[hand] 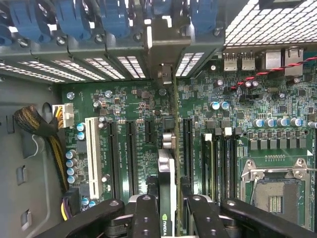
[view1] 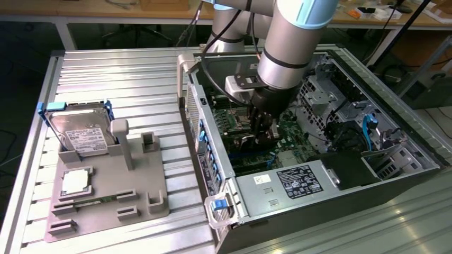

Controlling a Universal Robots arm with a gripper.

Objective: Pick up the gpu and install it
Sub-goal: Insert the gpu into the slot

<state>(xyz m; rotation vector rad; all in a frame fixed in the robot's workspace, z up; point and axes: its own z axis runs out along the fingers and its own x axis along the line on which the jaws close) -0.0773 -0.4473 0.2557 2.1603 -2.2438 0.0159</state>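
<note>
My gripper (view1: 263, 127) is down inside the open computer case (view1: 211, 159), over the green motherboard (view1: 244, 119). It is shut on the gpu (hand: 167, 173), a thin card seen edge-on between my two black fingers (hand: 146, 213). The card runs parallel to the dark expansion slots (hand: 131, 153) of the motherboard (hand: 124, 104). Its silvery bracket end (hand: 163, 54) reaches the slotted rear wall with the blue clips (hand: 74, 20). From the exterior view the gpu (view1: 255, 142) is a dark shape under the fingers. Whether its edge sits in a slot I cannot tell.
A grey fixture tray (view1: 152, 185) on the exterior view's left holds a hard drive (view1: 84, 137), a processor (view1: 76, 181) and a memory stick (view1: 92, 200). Inside the case are a white slot (hand: 91, 153), a cable bundle (hand: 39, 124), the processor socket (hand: 275, 193) and the power supply (view1: 297, 182).
</note>
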